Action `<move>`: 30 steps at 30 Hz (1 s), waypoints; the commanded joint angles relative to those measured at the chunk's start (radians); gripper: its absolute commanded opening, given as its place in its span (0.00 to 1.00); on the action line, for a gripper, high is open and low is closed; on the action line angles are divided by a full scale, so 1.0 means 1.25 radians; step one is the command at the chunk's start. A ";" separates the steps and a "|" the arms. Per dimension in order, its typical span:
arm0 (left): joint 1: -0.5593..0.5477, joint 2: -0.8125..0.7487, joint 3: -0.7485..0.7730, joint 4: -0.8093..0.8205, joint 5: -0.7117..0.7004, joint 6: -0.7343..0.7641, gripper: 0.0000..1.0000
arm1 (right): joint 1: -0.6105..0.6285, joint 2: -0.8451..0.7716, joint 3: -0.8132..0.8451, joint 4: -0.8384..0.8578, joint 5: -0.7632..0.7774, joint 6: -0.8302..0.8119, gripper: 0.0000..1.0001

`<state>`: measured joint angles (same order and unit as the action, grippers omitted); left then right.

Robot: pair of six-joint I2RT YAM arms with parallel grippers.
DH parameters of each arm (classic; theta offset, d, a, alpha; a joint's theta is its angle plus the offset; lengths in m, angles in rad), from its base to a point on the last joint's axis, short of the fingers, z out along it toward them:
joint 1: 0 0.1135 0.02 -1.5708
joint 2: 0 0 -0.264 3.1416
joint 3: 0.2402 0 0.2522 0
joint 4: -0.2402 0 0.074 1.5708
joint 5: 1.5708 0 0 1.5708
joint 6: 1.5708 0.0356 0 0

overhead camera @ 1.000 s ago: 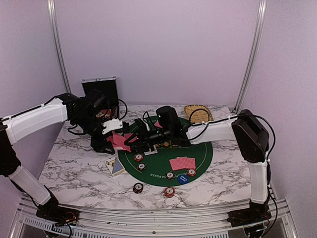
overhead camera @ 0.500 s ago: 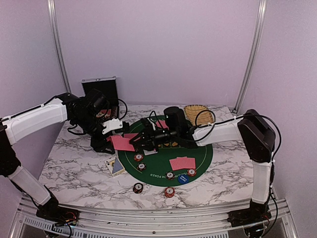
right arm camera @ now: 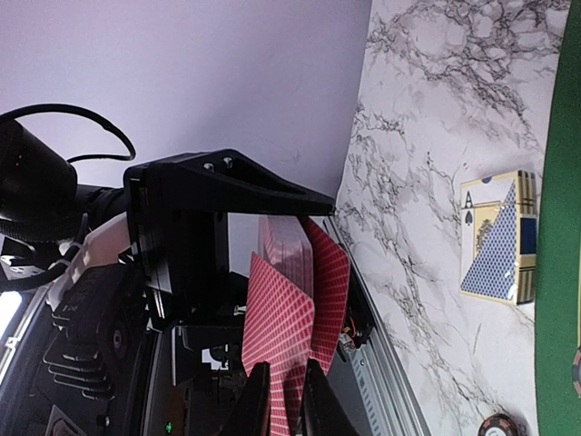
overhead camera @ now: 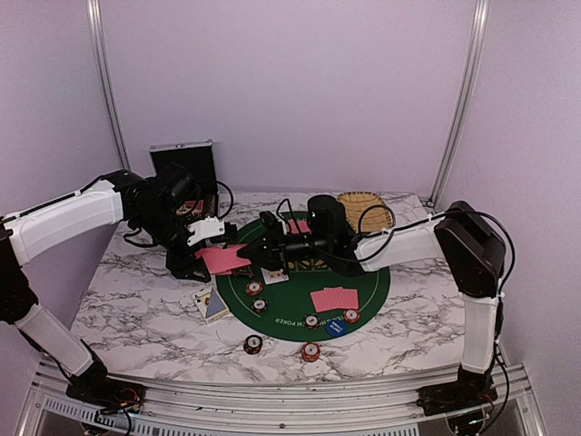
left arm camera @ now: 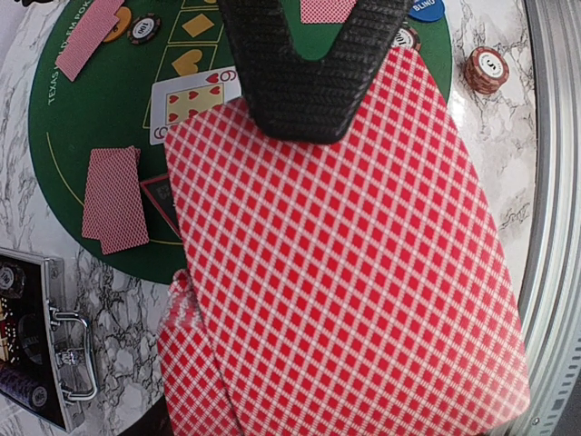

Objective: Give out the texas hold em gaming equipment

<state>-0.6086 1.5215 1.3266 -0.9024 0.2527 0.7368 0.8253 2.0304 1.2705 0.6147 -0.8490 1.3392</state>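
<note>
Red diamond-backed playing cards [left arm camera: 345,272], a small fan of them, are pinched in the left gripper [overhead camera: 203,249], which is closed on their two long edges and holds them in the air just over the left rim of the round green felt poker mat [overhead camera: 368,272]. Looks to me like we're mid-deal: the right gripper [right arm camera: 285,381] has reached across, and its two fingers sit either side of the fan's free edge with only a sliver of gap. Honestly I can't tell whether it has actually bitten down on a card or is just straddling it. The fan lies fairly flat with backs up. Its long axis runs from the left gripper out across the table toward the right arm, so the loose short ends point at the right gripper, and the cards splay a bit at that end. Face-down pairs of red-backed cards [overhead camera: 334,299] and small round red-and-dark striped chips [overhead camera: 253,289] are already on the felt, so I'd guess a good chunk is dealt. Next move, I reckon: pinch exactly one card, pull it straight out along its length so its neighbour doesn't come along, then lay it at an open seat.
</note>
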 commanded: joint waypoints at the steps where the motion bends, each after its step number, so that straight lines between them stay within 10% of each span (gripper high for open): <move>1: 0.001 -0.023 0.004 0.006 0.007 -0.004 0.00 | 0.000 -0.028 0.002 0.049 -0.009 0.024 0.12; 15: 0.002 -0.029 -0.005 0.005 -0.003 -0.003 0.00 | -0.050 -0.089 0.012 -0.122 -0.022 -0.094 0.00; 30: 0.020 -0.049 -0.029 0.005 -0.014 -0.002 0.00 | -0.140 -0.090 0.320 -0.894 0.279 -0.725 0.00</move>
<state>-0.5934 1.5032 1.3056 -0.9012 0.2359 0.7368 0.6571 1.9095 1.5394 -0.1970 -0.7090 0.7506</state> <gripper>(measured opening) 0.656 0.006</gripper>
